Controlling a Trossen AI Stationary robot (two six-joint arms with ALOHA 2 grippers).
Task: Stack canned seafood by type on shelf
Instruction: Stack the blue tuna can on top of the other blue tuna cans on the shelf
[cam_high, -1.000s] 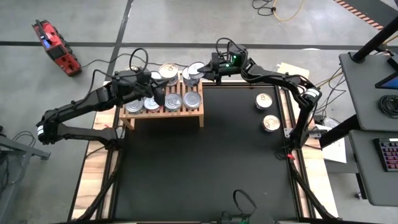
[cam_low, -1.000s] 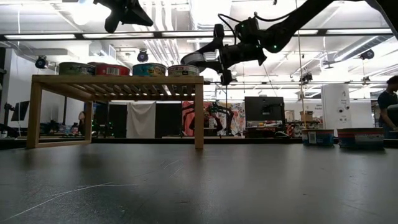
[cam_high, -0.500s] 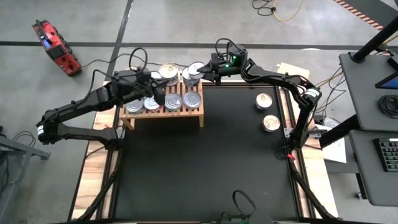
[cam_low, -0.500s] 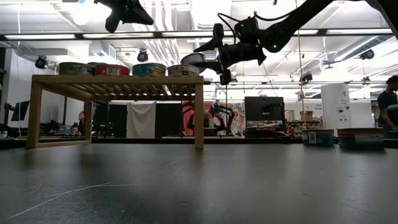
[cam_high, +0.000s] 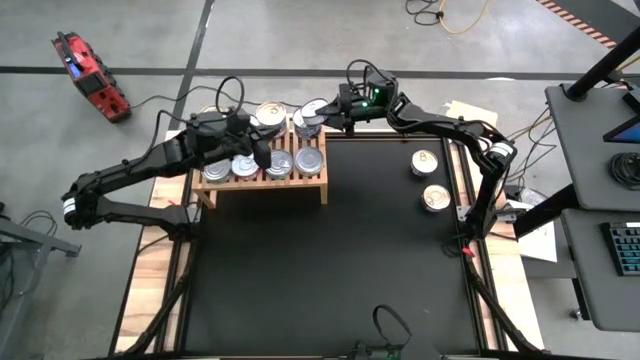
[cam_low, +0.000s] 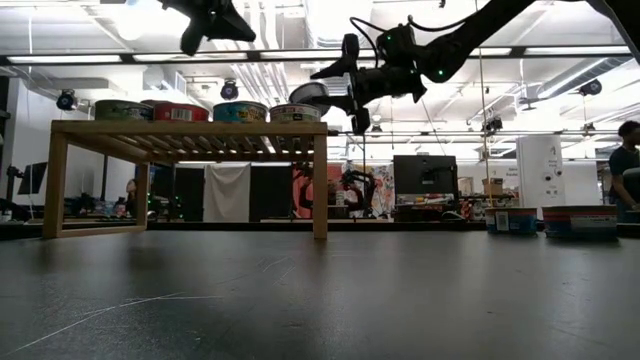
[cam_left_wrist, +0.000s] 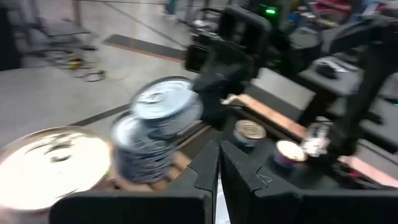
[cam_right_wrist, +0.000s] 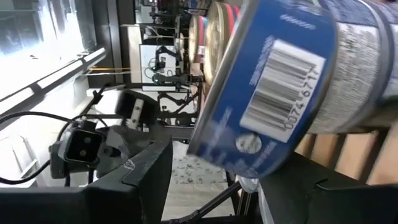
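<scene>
Fingers of the right gripper (cam_high: 322, 114) were clamped on a blue-labelled tin (cam_right_wrist: 292, 81), one finger at each side of its wall, barcode turned toward the wrist camera; in the low view the held tin (cam_low: 310, 95) hung tilted, just above and a little outboard of the right-hand end of the shelf (cam_low: 190, 128); in the high view it overlapped the shelf's far right corner, directly above or just beside a stack of tins (cam_high: 309, 121) already there; whether it touched that stack could not be told

Governing relation: the stack lay below the held tin, so the coming move was judged a levelling of the tilt and a short descent; the tin's flat faces would need to lie parallel to the slats before release; risk judged: a tilted set-down could slide off the stack at the shelf's edge

Left gripper (cam_high: 256, 150): fingers together, holding nothing, as its wrist view showed; poised over the middle of the shelf, above the near row of silver-lidded tins (cam_high: 278, 162); the nearer arm to those tins, the farther from the corner stack

Remaining stock: two gold-lidded tins (cam_high: 431, 180) on the table's right side, well apart from the shelf, nearer the right arm
</scene>
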